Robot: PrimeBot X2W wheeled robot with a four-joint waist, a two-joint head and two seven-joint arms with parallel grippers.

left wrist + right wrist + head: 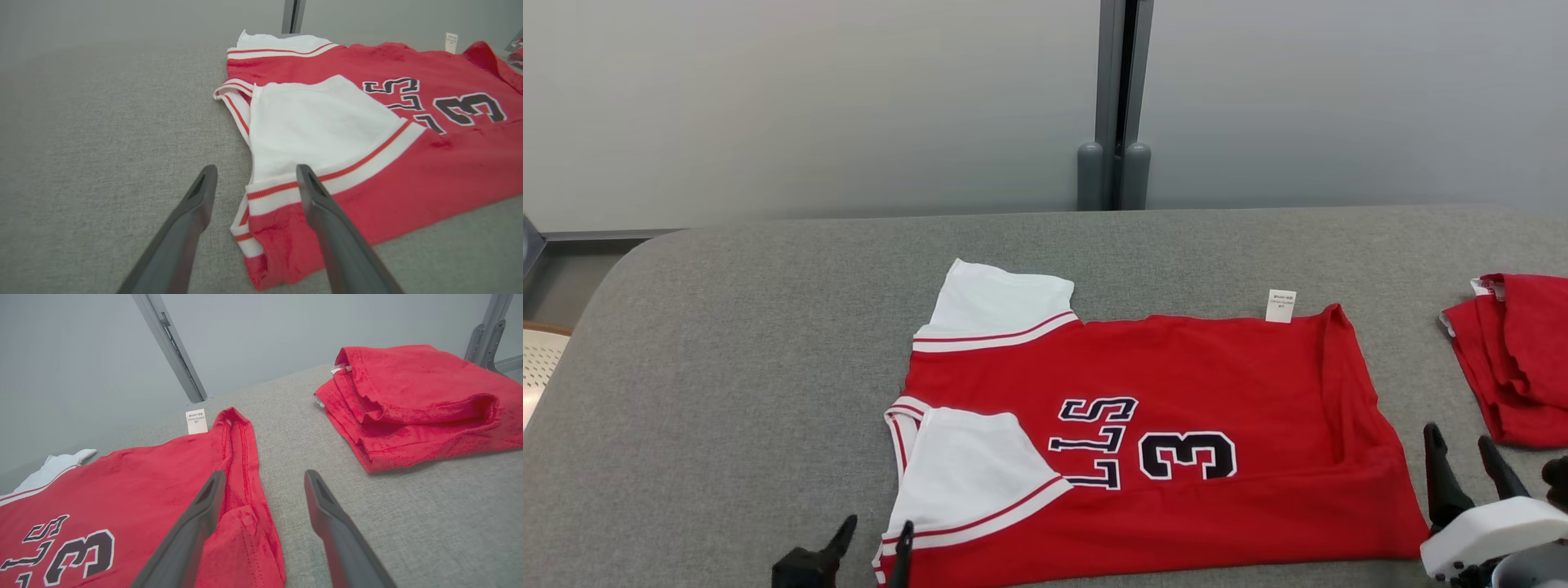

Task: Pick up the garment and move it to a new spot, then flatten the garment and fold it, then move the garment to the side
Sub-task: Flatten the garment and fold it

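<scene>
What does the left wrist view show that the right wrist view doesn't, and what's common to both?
Left wrist view: the left gripper, open, at a corner of the jersey, and the near white sleeve folded onto its front. Right wrist view: the right gripper, open, beside the hem, and a folded red garment lying apart from the jersey. Both: the jersey, its number 3, the white tag and the grey table.
</scene>
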